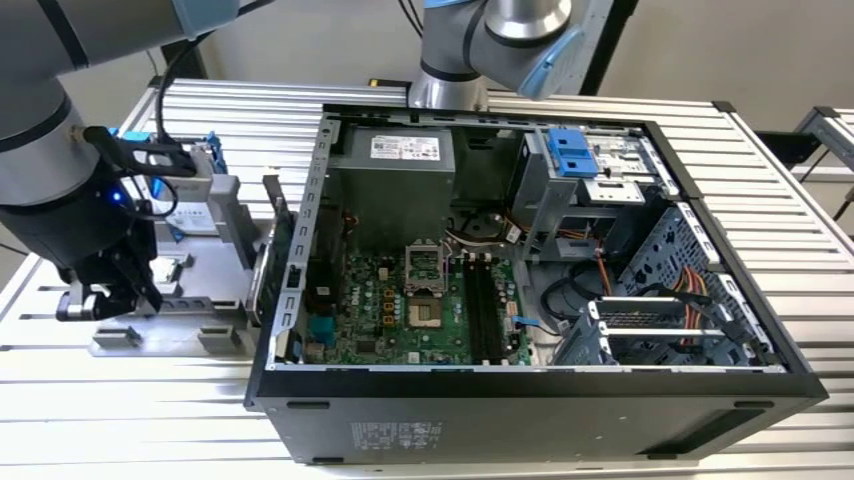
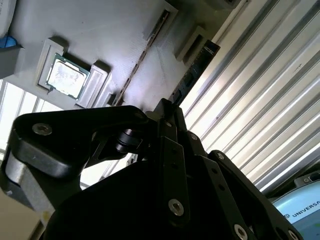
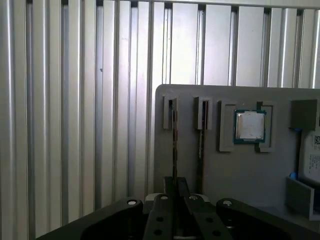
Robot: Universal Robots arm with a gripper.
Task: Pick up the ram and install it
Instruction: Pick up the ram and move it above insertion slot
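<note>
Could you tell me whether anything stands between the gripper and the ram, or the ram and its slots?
Nothing visible lies between the gripper and the ram in the second wrist view. In the exterior view, the case wall stands between the holder and the memory slots; the case is open on top.

Near end of the slim dark-green ram stick (image 2: 195,72) was hidden behind the black gripper (image 2: 166,109). Couldn't tell whether it was clamped.
</note>
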